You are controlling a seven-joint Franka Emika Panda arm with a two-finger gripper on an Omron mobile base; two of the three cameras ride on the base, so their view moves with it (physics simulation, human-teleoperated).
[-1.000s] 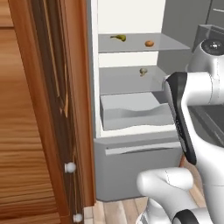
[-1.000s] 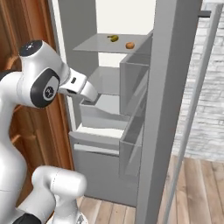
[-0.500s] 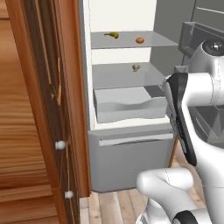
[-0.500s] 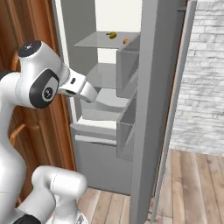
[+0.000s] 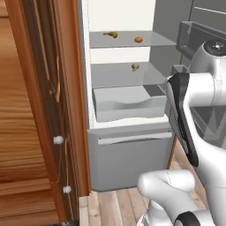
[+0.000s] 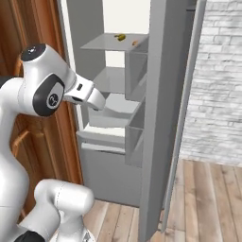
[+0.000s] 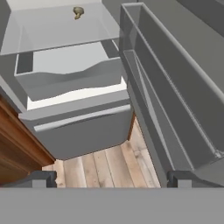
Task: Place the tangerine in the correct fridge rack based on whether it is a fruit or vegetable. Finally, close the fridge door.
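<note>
The tangerine point(image 5: 138, 39) lies on the fridge rack point(image 5: 156, 42), the top shelf, right of a curved yellow item point(image 5: 111, 34). From the right base view the tangerine point(image 6: 135, 42) peeks out beside the fridge door point(image 6: 163, 118), which stands open and nearly edge-on. My gripper point(image 7: 111, 179) is open with nothing between its fingertips point(image 7: 43, 178). It hovers low in front of the fridge, well below the rack, between the drawer and the door's bins point(image 7: 175, 100). My hand point(image 6: 92, 96) reaches out toward the drawer.
A small tan lumpy item point(image 5: 135, 67) sits on the lower shelf. Below it a grey drawer point(image 5: 128, 103) with a curved front sits inside the fridge. A brown wooden cabinet door point(image 5: 39, 110) with white knobs stands open at the left. Wooden floor point(image 7: 100, 164) lies below.
The whole picture has shifted in both base views, so the camera has moved with the base. The tangerine stays on the top rack and the gripper stays empty.
</note>
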